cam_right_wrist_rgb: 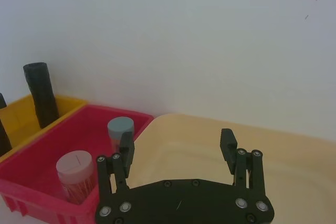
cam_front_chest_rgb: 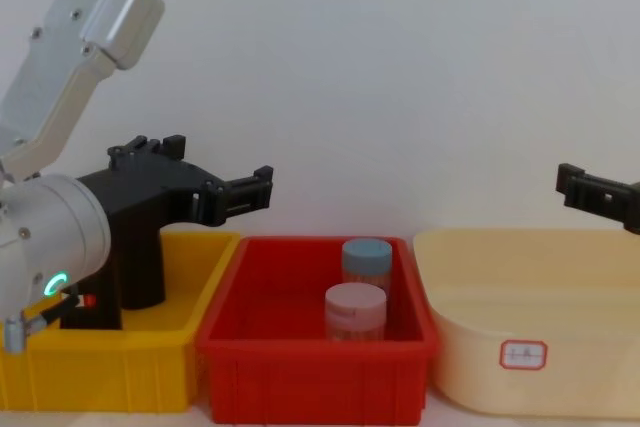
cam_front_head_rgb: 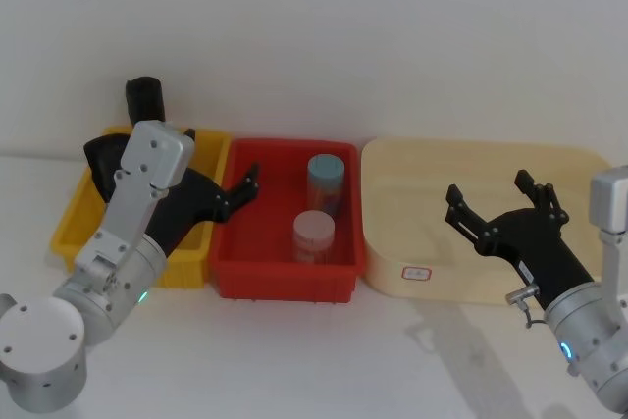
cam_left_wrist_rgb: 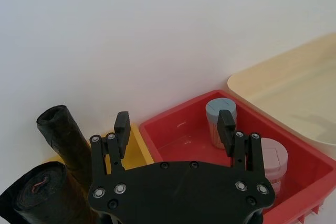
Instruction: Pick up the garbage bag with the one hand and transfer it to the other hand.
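Your left claw [cam_left_wrist_rgb: 174, 125], spread wide, reaches flat across the yellow bin [cam_front_head_rgb: 71, 225]. The garbage bag [cam_front_head_rgb: 147, 100] stands in that bin. Your right claw [cam_front_head_rgb: 489, 189] hangs wide open over the cream tray [cam_front_head_rgb: 471, 159]

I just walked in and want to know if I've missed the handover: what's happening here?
Nothing is held yet. The green-lit left end effector hangs open over the edge between the yellow plastic bin and the red plastic bin. It is near the matte black garbage bag roll, which stands upright in the yellow bin beside a second black roll. The blue-lit right end effector hovers open above the cream tray. Two lidded jars sit in the red bin.
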You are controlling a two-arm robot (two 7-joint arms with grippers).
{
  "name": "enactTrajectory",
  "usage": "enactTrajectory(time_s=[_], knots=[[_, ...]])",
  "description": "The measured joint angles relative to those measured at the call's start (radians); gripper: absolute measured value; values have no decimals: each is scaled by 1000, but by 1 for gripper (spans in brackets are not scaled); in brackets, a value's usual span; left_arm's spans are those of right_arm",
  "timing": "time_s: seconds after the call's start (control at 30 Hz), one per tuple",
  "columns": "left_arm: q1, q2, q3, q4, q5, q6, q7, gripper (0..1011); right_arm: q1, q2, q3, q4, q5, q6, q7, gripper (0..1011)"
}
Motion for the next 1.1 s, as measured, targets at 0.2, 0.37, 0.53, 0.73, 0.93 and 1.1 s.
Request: enactTrajectory(time_s=[0.2, 0.37, 0.53, 0.73, 0.93, 1.1], knots=[[0, 0, 0, 0, 0, 0, 0, 1000, 0, 0, 0, 0, 0, 0, 0, 1000], [0, 0, 0, 0, 0, 0, 0, 1000, 0, 0, 0, 0, 0, 0, 0, 1000], [0, 0, 0, 0, 0, 0, 0, 1000, 0, 0, 0, 0, 0, 0, 0, 1000], [0, 0, 0, 0, 0, 0, 0, 1001, 0, 0, 0, 0, 0, 0, 0, 1000], [0, 0, 0, 0, 0, 0, 0, 1000, 0, 0, 0, 0, 0, 0, 0, 1000], [0, 0, 0, 0, 0, 0, 0, 1000, 0, 0, 0, 0, 0, 0, 0, 1000]])
